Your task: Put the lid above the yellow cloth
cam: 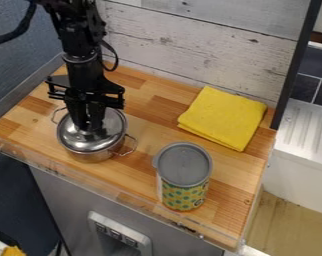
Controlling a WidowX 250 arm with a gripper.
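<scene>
The black gripper (88, 125) points down over the centre of the shiny metal lid (112, 129), hiding the middle of the lid where a knob would be. That lid rests on a silver pot (90, 156) at the left of the wooden counter. Folded into a thick square, the yellow cloth (224, 117) lies at the back right, well apart from the pot.
A patterned can (184, 196) with a grey top stands near the front edge, right of the pot. Wire handles stick out from the pot's sides. White wooden boards (204, 55) rise behind the counter, and a low clear rim (123, 196) runs along its front.
</scene>
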